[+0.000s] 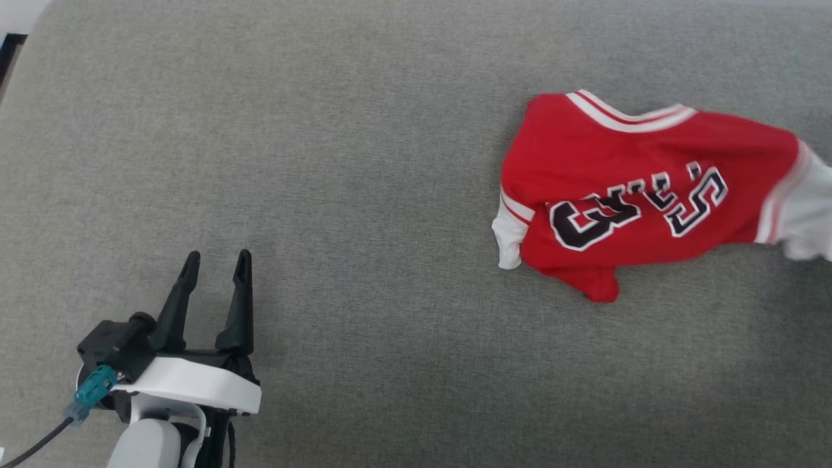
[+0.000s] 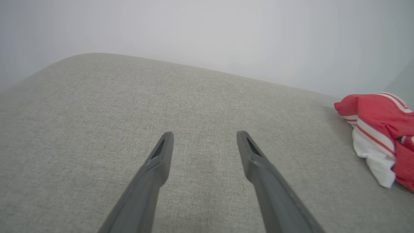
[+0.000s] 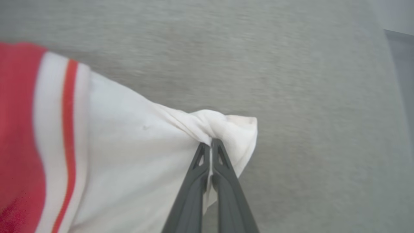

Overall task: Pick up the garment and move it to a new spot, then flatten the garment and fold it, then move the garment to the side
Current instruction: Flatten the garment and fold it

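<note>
your left gripper (image 1: 218, 255) sits at the lower left of the head view, released, its two fingers spread with bare grey surface (image 1: 364, 195) between them. from the left wrist view the same gripper (image 2: 204, 134) holds nothing and points across the surface (image 2: 97, 106) toward a pale wall (image 2: 207, 29).

your right gripper (image 3: 210, 144) is clenched on the shirt (image 3: 19, 145). its fingertips are pressed together on a bunched edge of a white sleeve (image 3: 136, 142). the cloth puckers into folds where they pinch it. beside that sleeve you can see the white-and-red striped trim, then the red body.

in the head view the shirt (image 1: 637, 175) lies rumpled on the right side of the surface, well apart from your left gripper. black, white-outlined letters and a number face up. the striped collar is on its far edge. one white sleeve (image 1: 510, 240) is tucked at its left edge, and the other (image 1: 806, 214) runs blurred off the right edge of the view. in the left wrist view the shirt (image 2: 378, 119) shows at the far right, crumpled.

you cannot tell from these views whether the pinched sleeve is lifted off the surface or resting on it.
</note>
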Robot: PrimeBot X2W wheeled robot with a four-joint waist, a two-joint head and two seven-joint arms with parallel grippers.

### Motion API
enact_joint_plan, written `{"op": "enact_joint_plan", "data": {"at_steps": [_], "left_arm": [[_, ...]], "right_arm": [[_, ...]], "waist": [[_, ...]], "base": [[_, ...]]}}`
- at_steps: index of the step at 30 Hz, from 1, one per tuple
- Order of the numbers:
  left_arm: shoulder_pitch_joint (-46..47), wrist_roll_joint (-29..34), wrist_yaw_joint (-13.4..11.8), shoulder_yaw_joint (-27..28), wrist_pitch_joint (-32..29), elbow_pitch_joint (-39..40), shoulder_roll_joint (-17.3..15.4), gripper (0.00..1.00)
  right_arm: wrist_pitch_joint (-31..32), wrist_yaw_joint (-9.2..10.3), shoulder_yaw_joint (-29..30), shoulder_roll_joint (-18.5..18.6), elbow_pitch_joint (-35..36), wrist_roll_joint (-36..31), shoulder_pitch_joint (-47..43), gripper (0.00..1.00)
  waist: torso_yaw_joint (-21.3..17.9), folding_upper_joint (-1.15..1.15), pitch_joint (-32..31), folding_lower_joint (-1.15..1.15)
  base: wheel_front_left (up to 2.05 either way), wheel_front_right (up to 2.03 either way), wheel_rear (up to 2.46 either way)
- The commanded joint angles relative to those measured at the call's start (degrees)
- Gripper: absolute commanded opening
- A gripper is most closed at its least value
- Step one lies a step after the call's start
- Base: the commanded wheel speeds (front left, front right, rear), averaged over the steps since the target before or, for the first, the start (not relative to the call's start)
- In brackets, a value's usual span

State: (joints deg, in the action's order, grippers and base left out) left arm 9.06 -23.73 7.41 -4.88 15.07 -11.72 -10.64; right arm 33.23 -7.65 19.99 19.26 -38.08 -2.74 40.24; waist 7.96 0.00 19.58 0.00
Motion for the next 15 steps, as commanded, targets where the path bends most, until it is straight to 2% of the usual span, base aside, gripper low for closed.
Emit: {"op": "enact_joint_plan", "data": {"at_steps": [1, 7, 15], "left_arm": [[0.7, 0.0, 0.1, 0.0, 0.1, 0.3, -0.1, 1.0], [0.8, -0.2, 0.1, -0.6, 0.1, 0.8, -0.7, 1.0], [1.5, 0.0, 0.1, -1.1, 0.1, 1.2, -1.8, 1.0]], "right_arm": [[-0.3, 0.29, 0.5, 0.6, 0.3, -0.3, -0.9, 0.0], [-0.8, 0.2, 9.1, 3.1, 3.8, -4.2, -4.8, 0.0], [-1.3, 0.17, 15.8, -0.3, 10.3, -9.5, -7.0, 0.0]], "waist": [[-0.2, 0.0, 0.0, 0.0], [-0.7, 0.0, 0.2, 0.0], [-1.9, 0.0, 0.1, 0.0]], "base": [[0.0, 0.0, 0.0], [0.0, 0.0, 0.0], [0.0, 0.0, 0.0]]}}
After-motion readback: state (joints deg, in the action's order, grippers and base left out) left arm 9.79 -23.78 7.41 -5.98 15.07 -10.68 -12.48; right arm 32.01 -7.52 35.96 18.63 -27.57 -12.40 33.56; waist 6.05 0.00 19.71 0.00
